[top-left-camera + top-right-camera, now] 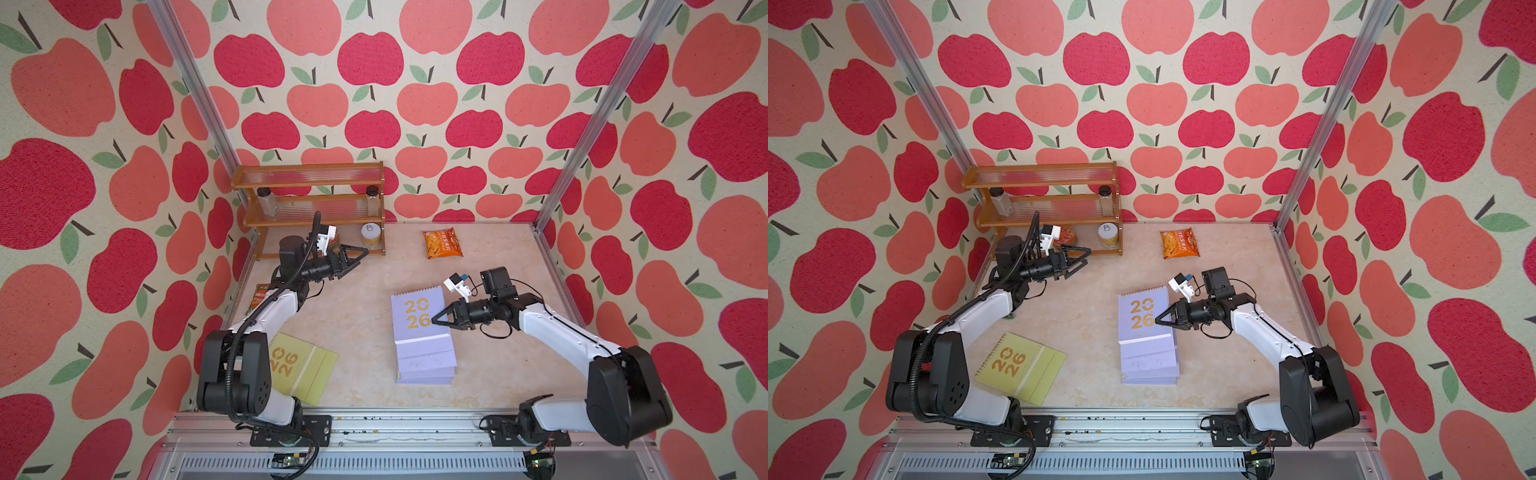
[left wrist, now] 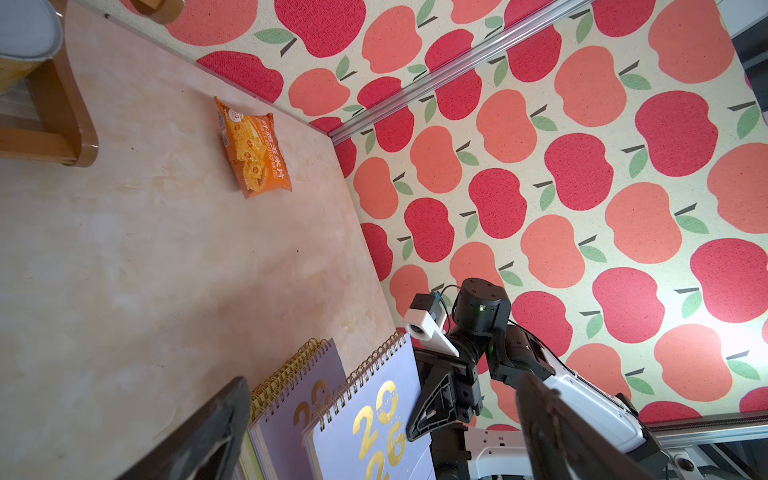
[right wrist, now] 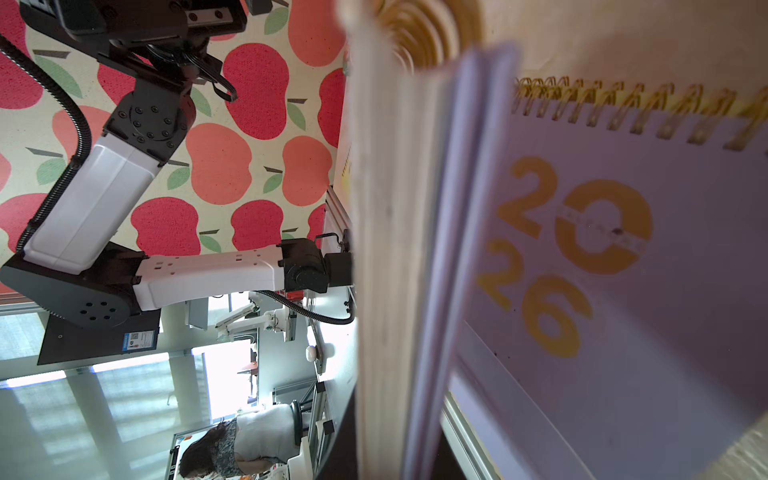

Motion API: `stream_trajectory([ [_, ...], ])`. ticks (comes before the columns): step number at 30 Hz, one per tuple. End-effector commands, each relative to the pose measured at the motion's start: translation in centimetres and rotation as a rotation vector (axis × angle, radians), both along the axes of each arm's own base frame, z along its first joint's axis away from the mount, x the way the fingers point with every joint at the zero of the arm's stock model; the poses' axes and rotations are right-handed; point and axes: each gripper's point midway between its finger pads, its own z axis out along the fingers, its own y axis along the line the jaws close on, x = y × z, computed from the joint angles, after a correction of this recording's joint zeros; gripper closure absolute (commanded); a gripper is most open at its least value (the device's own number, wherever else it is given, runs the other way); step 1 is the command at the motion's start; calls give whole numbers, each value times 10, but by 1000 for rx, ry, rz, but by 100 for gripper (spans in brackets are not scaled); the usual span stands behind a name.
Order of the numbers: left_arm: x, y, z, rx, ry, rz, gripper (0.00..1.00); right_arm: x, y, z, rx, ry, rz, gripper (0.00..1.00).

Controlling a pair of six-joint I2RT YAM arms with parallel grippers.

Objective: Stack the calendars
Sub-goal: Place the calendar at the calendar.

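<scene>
Woven-looking apple-print walls [image 1: 415, 104] close in three sides of a smooth counter [image 1: 353, 299] with pale beige marbling.

Both arms are white shells with black joints. The left jaws [image 1: 360, 254] hang in the air in front of the rack, and the left wrist view shows their two black fingers [image 2: 216, 424] spread wide with nothing between them. The right jaws [image 1: 435, 320] are closed at the right edge of the top lavender cover. They pinch the top calendar.

The rack [image 1: 307, 167] stands in the far left corner. It has a brown wooden frame and ribbed clear shelves.

The lavender stack [image 1: 424, 357] lies mid-counter, nearer the right arm. Its flat rectangular calendars are stepped, so their near edges show as layers. The top one has gold "2026" numerals and a gold spiral along its far edge. In the left wrist view a second lavender cover [image 2: 299, 395] shows beside the top one. In the right wrist view a thick cream page edge fills the centre, blurred.

A yellow-green calendar [image 1: 1021, 365] lies flat and skewed by the left arm's base, well apart from the stack.

Smaller things:
- An orange packet [image 1: 442, 243], crinkled and glossy, lies near the back wall.
- An orange and green packet [image 1: 255, 297] is half hidden under the left arm.
- Two clear dark-capped jars [image 1: 266, 201] sit on the rack's middle shelf.
</scene>
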Motion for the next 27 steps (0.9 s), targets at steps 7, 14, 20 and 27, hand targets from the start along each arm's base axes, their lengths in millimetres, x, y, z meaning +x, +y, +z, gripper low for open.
stream_trajectory([
  [7,-4,-1,2,8,-25,-11,2,-4,4,-6,49,7,15,100],
  [14,-5,-1,0,10,-22,-14,2,1,6,-15,43,21,5,100],
  [20,-4,-1,0,11,-19,-14,2,1,4,-25,13,30,2,100],
  [27,-5,-1,-3,12,-12,-15,2,3,0,-38,-49,29,-8,85],
])
